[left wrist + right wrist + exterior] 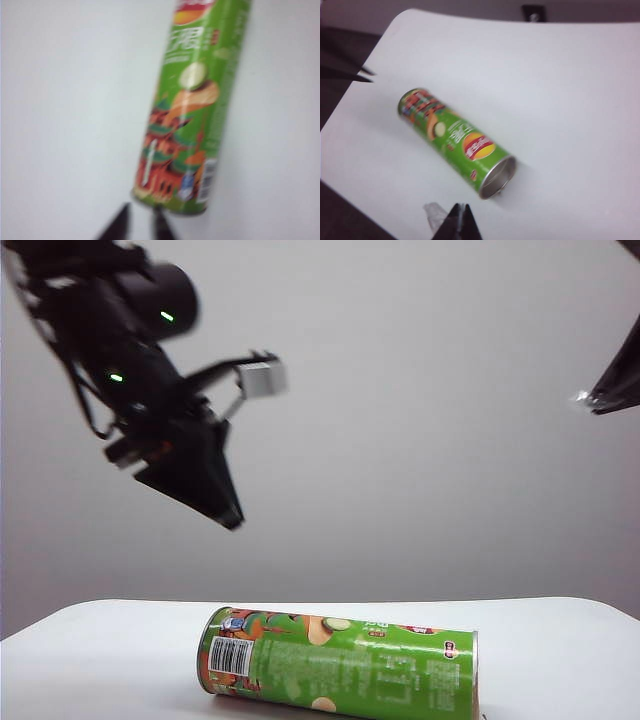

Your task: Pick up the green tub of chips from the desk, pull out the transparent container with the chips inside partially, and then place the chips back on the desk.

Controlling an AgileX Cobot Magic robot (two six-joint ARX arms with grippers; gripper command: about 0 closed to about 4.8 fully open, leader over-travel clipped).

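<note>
Now my left gripper (140,222), barely parted and empty, hangs just short of the green tub of chips (192,115); my right gripper (457,222) is closed on a thin piece of clear plastic; light, slick, probably dentable, so I'd grasp mid-body

A plain grey wall (420,440) fills the upper frame, evenly lit; a dark floor (340,220) shows at lower left in the right wrist view.

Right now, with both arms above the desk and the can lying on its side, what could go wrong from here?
The green tub of chips lies on its side on the desk, untouched, so a glancing contact may roll it. Its silver-rimmed open end faces the right gripper, whose jaws are shut and must open first. The left gripper is near the opposite end; its jaws look nearly closed and could shove the tub.
</note>
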